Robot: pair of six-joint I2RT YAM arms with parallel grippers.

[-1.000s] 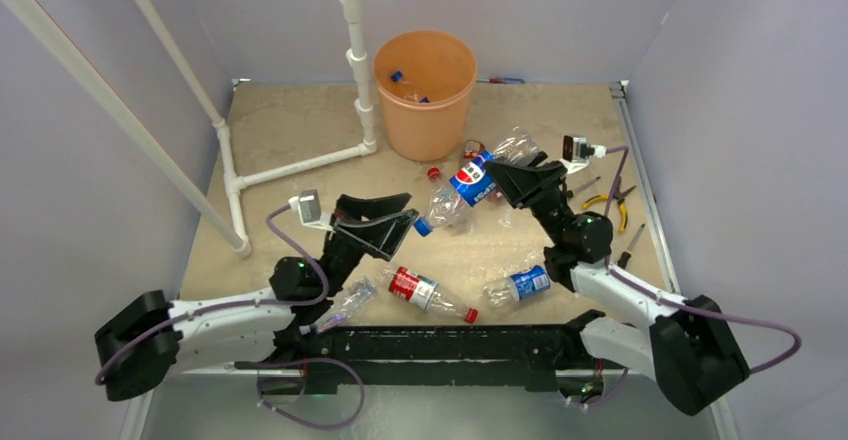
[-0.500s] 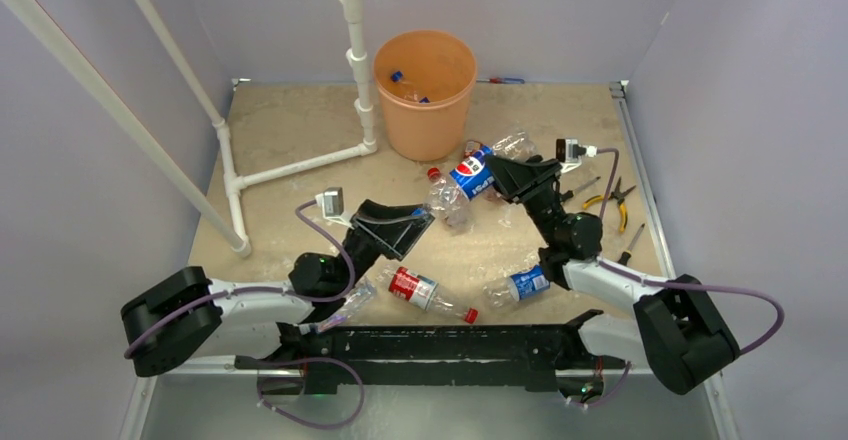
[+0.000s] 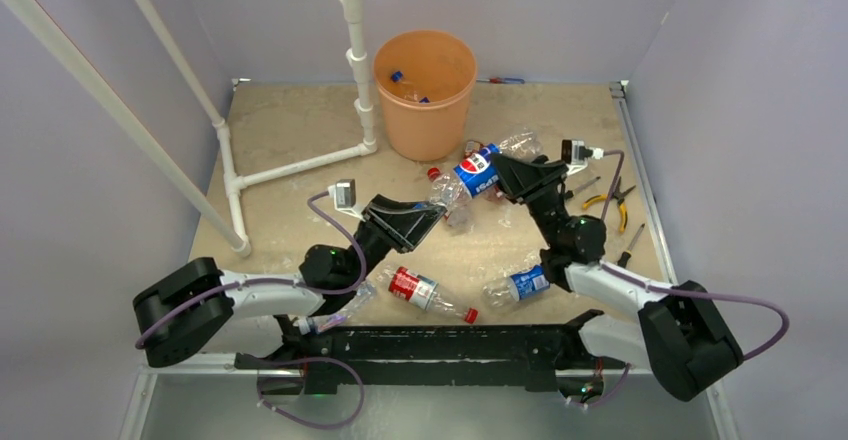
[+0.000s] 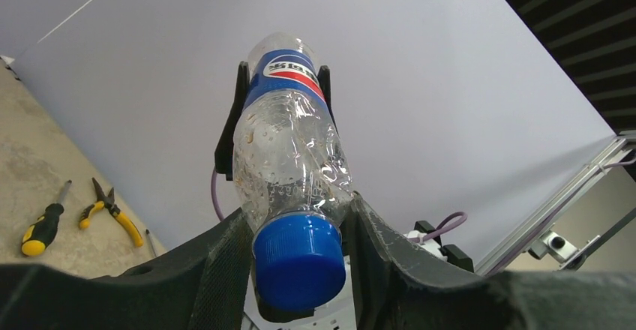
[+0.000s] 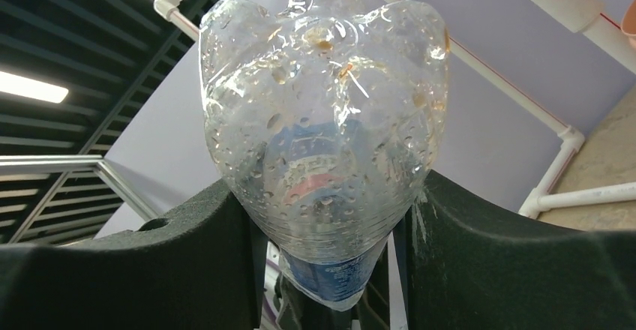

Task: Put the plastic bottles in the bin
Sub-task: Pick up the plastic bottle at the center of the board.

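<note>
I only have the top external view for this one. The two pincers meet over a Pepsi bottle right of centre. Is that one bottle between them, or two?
Observer: One. In the left wrist view the left pincer flanks the blue cap of the Pepsi bottle, and the right pincer clamps the same bottle further out, at the label.
Operator: So which end does the right one have?
Observer: The base end. In the right wrist view the lobed bottom faces that camera, squeezed between its jaws.
Operator: Any liquid inside?
Observer: Only droplets and a few brownish specks on the clear wall; no pooled liquid shows.
</note>
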